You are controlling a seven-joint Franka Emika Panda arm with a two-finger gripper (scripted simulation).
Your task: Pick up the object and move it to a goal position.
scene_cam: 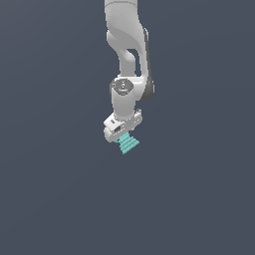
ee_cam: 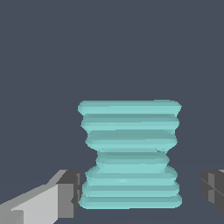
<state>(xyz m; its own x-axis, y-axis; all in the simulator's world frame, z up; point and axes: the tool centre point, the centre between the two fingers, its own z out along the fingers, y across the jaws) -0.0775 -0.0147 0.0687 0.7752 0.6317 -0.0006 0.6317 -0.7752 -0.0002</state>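
The object [ee_cam: 130, 153] is a small teal ribbed piece of parallel bars, narrowest at its waist, lying on the dark grey floor. In the wrist view it sits between my two fingers. One dark finger pad [ee_cam: 72, 192] stands close against its side, while the other finger pad [ee_cam: 212, 188] is a clear gap away from it. My gripper [ee_cam: 141, 190] is open around the object. From the exterior view, the white hand and gripper [scene_cam: 123, 137] hang straight down over the object [scene_cam: 129, 144], which pokes out below; the fingers themselves are hidden there.
A plain dark grey floor [scene_cam: 199, 199] spreads on all sides with nothing else on it. The white arm [scene_cam: 127, 45] rises straight up behind the hand.
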